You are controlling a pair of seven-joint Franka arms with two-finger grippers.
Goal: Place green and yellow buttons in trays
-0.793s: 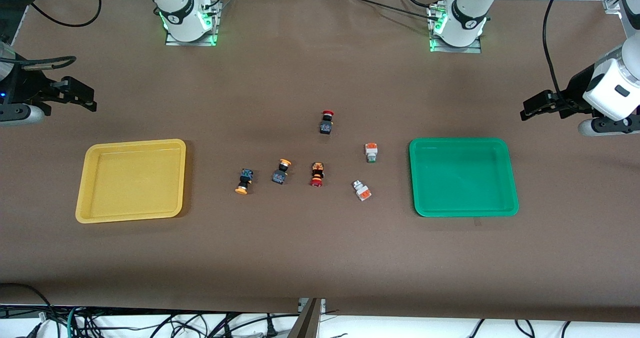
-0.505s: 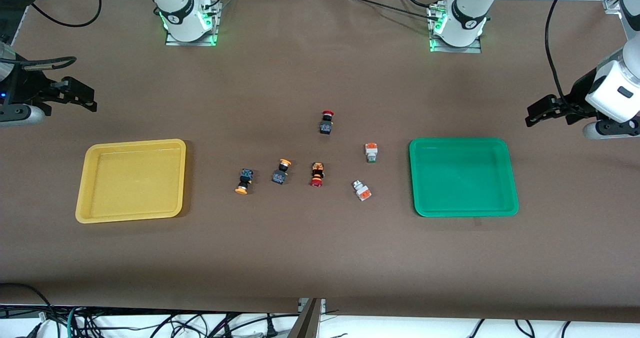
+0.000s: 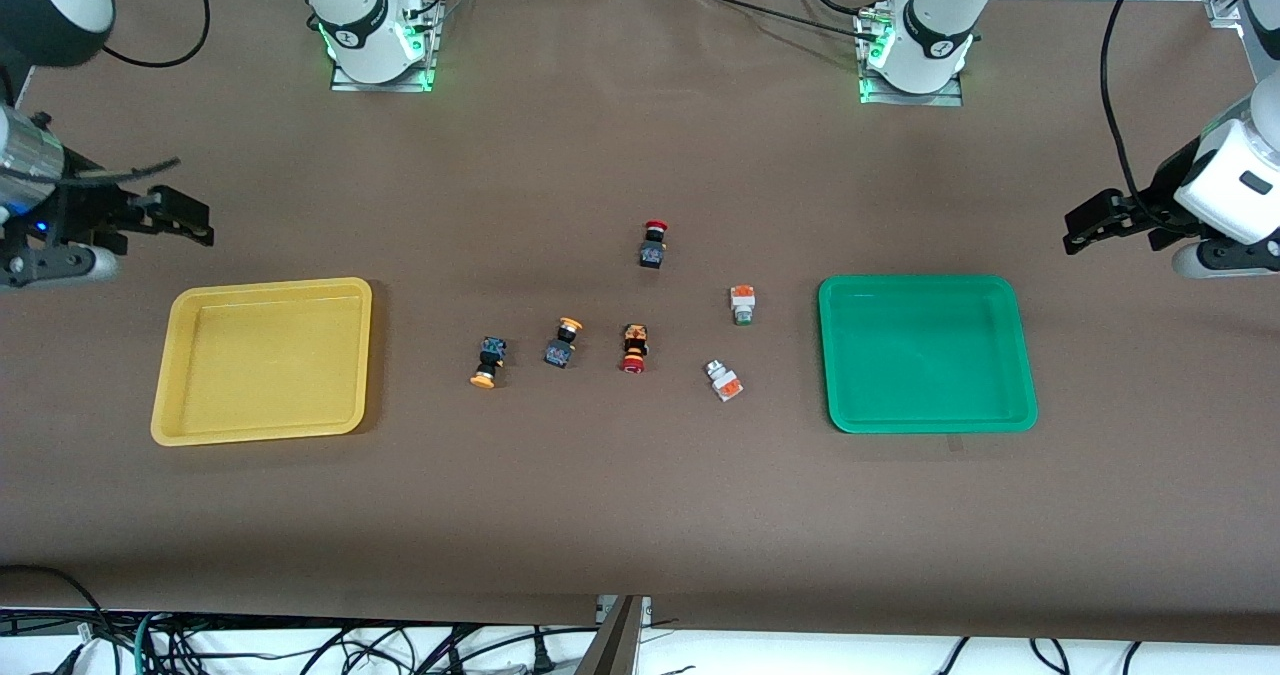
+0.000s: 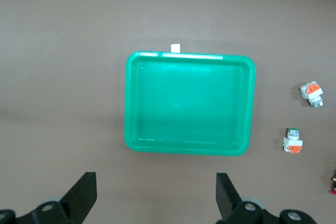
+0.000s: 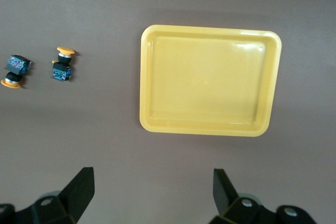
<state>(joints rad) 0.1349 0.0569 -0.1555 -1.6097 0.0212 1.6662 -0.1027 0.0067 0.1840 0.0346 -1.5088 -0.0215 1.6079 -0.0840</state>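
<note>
Buttons are lying loose on the brown table [image 3: 640, 515] between two empty trays as both arms are shifting at the table's ends. At the right arm's end, the right gripper [image 3: 190, 220] is hanging above bare cloth just beside the yellow tray [image 3: 170, 425], on the side away from the front camera; compared with half a second ago it is sitting lower in the front view and closer to that tray. Its fingers [image 5: 79, 187] are standing wide apart and holding nothing.

Toward the middle, two yellow-capped buttons [image 3: 487, 362] [image 3: 564, 342] are resting side by side, with a red-capped switch [image 3: 633, 347] next along and a second red-capped switch [image 3: 653, 244] farther from the camera. Two white-bodied green buttons [image 3: 742, 305] [image 3: 723, 379] are lying nearest the green tray [image 3: 830, 355].

At the left arm's end, the left gripper [image 3: 1085, 230] is hovering over bare table beside the green tray's corner and is drifting outward, away from the buttons. Its fingers [image 4: 84, 195] are likewise spread wide and empty.

No button is in a tray yet, so the sorting appears to be only starting, with the right arm looking likelier to reach first.
</note>
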